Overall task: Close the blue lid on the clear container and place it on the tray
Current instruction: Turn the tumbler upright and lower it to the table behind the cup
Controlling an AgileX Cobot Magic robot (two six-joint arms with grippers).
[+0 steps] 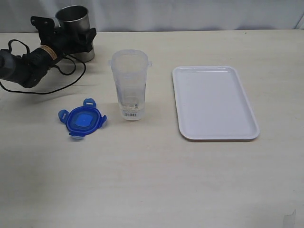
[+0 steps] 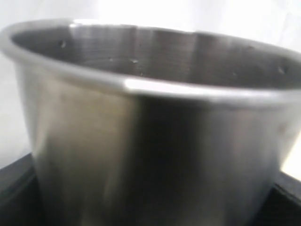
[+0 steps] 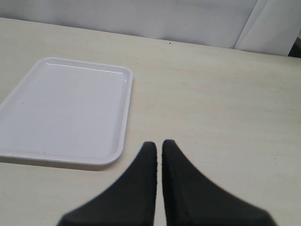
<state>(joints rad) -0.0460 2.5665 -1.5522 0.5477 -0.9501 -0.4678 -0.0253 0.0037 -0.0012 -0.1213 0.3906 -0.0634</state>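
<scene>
The clear container (image 1: 129, 88) stands upright and uncovered in the middle of the table. Beside it on the left, the blue lid (image 1: 83, 118) lies flat with its flaps spread. The white tray (image 1: 216, 102) lies to the right with nothing on it, and the right wrist view shows it as well (image 3: 66, 108). At the back left, my left gripper (image 1: 66, 31) has its jaws around a grey metal cup (image 1: 74, 28), which fills the left wrist view (image 2: 150, 127). My right gripper (image 3: 159, 146) hovers shut and holds nothing, over bare table near the tray's corner.
A black cable (image 1: 57, 83) loops on the table beside the left arm. A pale backdrop (image 1: 190, 14) runs along the table's far edge. The right arm does not show in the exterior view.
</scene>
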